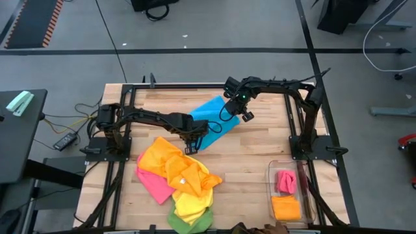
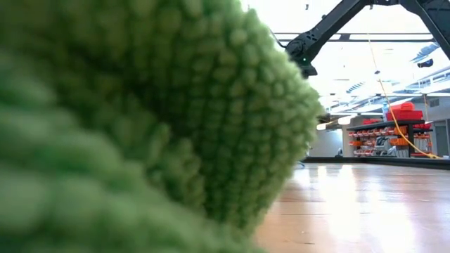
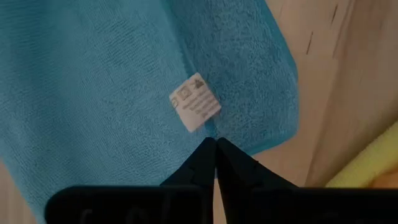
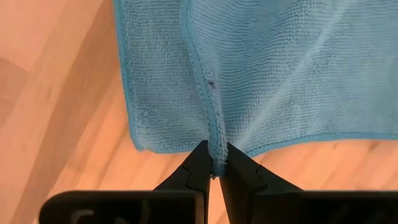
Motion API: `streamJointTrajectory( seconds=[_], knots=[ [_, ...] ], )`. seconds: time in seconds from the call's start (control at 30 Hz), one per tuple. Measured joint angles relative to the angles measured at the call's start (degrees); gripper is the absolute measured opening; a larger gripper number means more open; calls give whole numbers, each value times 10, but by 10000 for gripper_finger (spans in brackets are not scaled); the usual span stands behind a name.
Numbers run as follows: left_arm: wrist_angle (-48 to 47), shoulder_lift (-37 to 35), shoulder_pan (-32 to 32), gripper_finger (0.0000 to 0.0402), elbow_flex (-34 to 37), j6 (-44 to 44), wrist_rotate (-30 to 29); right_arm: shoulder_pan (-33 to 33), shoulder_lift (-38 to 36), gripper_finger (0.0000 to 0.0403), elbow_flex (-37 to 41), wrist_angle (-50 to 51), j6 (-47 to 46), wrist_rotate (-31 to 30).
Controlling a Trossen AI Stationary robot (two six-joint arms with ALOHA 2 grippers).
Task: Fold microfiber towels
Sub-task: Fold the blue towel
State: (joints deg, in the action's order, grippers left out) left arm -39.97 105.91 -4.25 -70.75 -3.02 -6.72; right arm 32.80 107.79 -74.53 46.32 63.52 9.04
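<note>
Blue towel [image 1: 212, 117] lies doubled over near the middle of the counter [image 1: 260, 146], with one layer resting on another, so a first fold looks made or nearly made. The right claw [image 4: 214, 163] is clenched on a stitched edge of that towel at its far end. The left claw [image 3: 215, 148] sits at the near end, its fingers pinched together at the hem just beside a small white care label [image 3: 195, 102]; from this view I cannot tell whether cloth is caught between them or they merely touch it.

Just beside the blue towel, toward the front of the counter, waits an unfolded heap [image 1: 179, 175]: orange and yellow cloths crumpled on top, a pink one [image 1: 153, 184] spread beneath them, and a green one [image 1: 190, 221] at the front edge, so close to the low camera that it fills most of that view.

Off at the right front stands a clear bin [image 1: 271, 185] holding a pink bundle [image 1: 286, 181] and an orange bundle [image 1: 286, 208], which look like finished pieces.

My judgement: two towels done, one in hand partway through its folding, and at least four left in the heap, so the job is less than half complete.
</note>
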Motion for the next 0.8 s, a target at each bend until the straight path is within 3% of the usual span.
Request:
streamJointTrajectory(
  seconds=[0.23, 0.47, 0.8],
  knots=[
    [-1, 0, 0, 6, 0, -5, 10, 0, -1, 37, 1, 18, -7, -11],
    [-19, -7, -1, 21, -3, -3, 10, 0, -2, 37, -10, 52, -25, -44],
    [-25, -20, 0, 7, -2, 6, 17, -12, -3, 37, -26, 105, -68, -70]
  ],
)
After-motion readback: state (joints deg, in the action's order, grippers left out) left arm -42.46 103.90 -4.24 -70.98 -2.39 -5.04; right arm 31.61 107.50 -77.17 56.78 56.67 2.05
